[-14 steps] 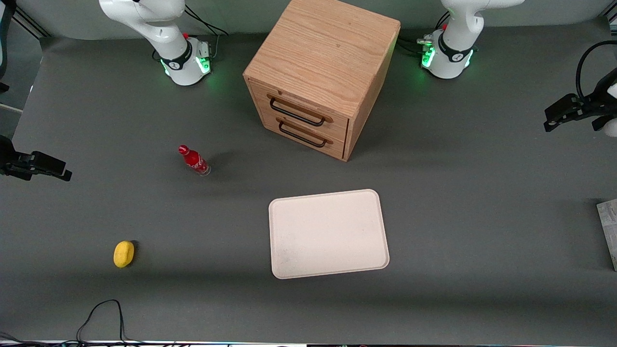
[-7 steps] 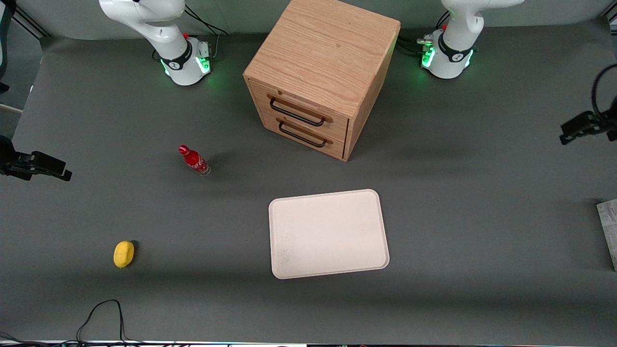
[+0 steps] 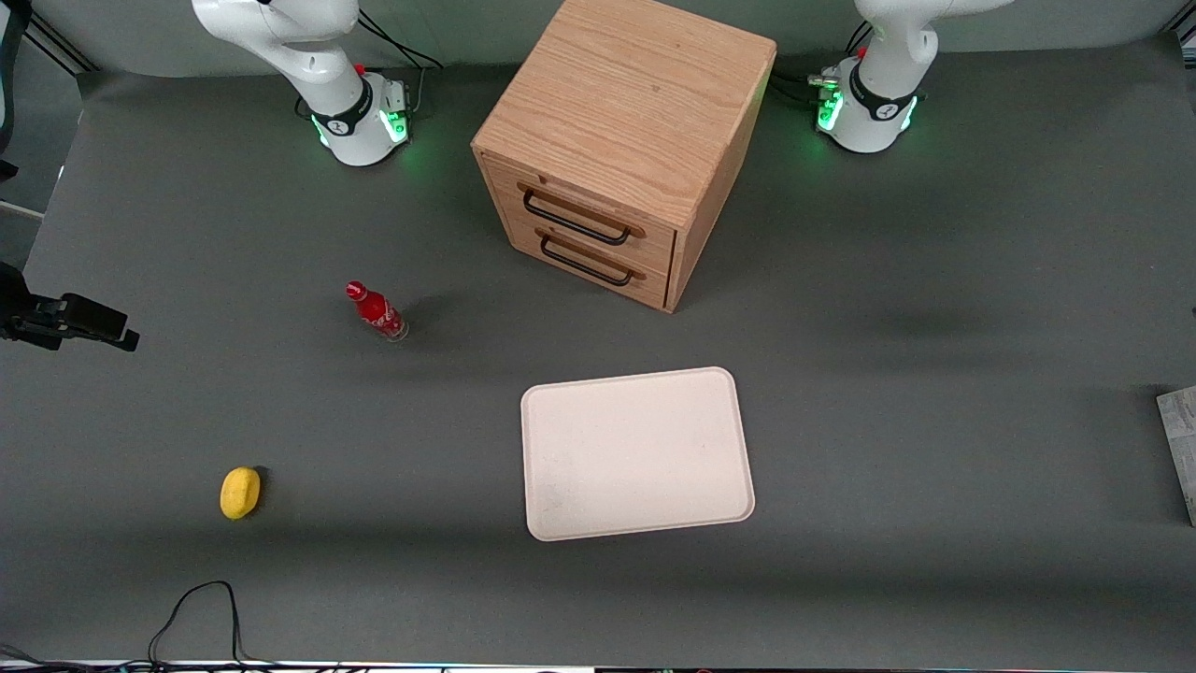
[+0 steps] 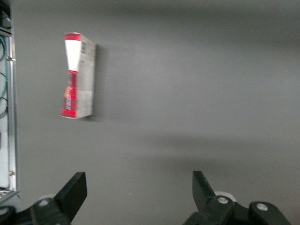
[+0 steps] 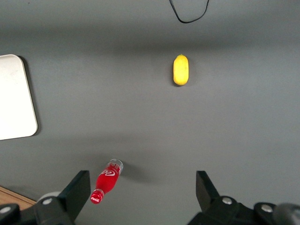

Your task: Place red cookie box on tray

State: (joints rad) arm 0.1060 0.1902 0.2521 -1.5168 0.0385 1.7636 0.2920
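The red cookie box [image 4: 77, 77] stands on its long narrow side on the grey table close to the table's edge, showing a red face with a white patch and a grey printed side. In the front view only its pale printed side [image 3: 1179, 453] shows, cut off at the working arm's end of the table. My left gripper [image 4: 138, 190] hangs open above bare table, well apart from the box, with nothing between its fingers [image 4: 75, 191]. It is out of the front view. The cream tray [image 3: 635, 453] lies empty mid-table, in front of the cabinet.
A wooden two-drawer cabinet [image 3: 621, 140] stands farther from the front camera than the tray. A small red bottle [image 3: 376, 310] and a yellow lemon-like object [image 3: 240, 492] sit toward the parked arm's end. A black cable [image 3: 201, 608] loops at the near edge.
My left gripper has slid out of the front view toward the working arm's end of the table. Nothing on the table has moved.
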